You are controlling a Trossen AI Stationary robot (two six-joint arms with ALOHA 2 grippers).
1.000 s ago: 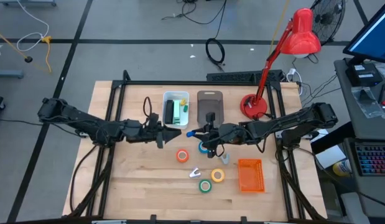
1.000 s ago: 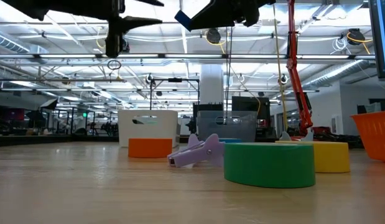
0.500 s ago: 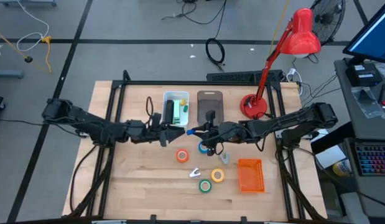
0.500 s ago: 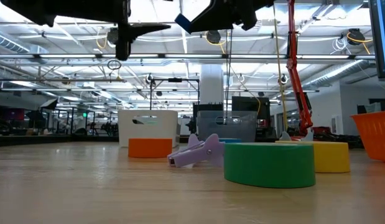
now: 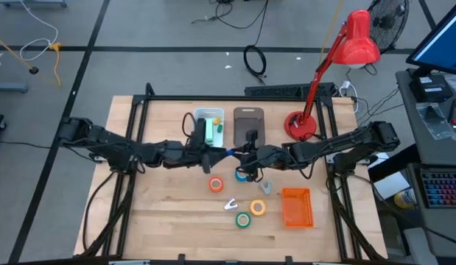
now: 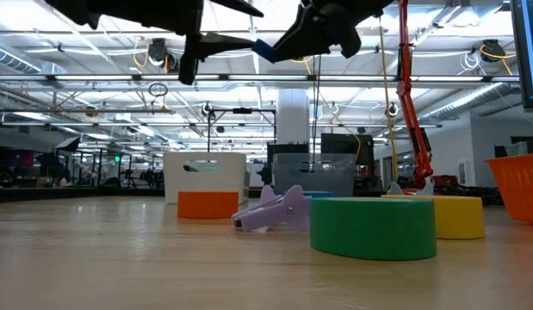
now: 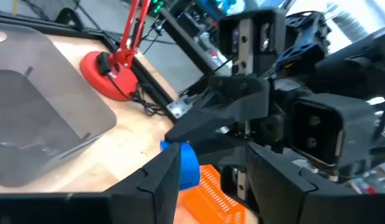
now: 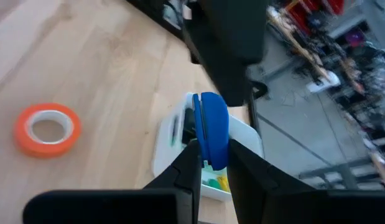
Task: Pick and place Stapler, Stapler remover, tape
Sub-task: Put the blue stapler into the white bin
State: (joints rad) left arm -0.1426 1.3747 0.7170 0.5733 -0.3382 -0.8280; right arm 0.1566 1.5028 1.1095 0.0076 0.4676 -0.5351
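My right gripper, above the table's middle, is shut on a small blue stapler. My left gripper faces it, open, with the stapler's free end between its fingers. On the table lie orange tape, blue tape partly under the right gripper, yellow tape, green tape and the pale purple staple remover. My right gripper pinches the blue stapler's body between its two fingers, one on each flat side. The fingers come slanting down from the table's right side. The stapler is lifted clear, its free end sticking out toward the left gripper. My left gripper has one finger right beside that end; whether it touches, I cannot tell.
A white bin with green items and a grey bin stand at the far side behind the grippers. An orange basket sits toward the near right. A red desk lamp stands at the far right.
My left gripper has moved toward the table's right, up to the right gripper, until its open fingers reach around the stapler's free end. My right gripper has kept its hold and come down a little in the low view.
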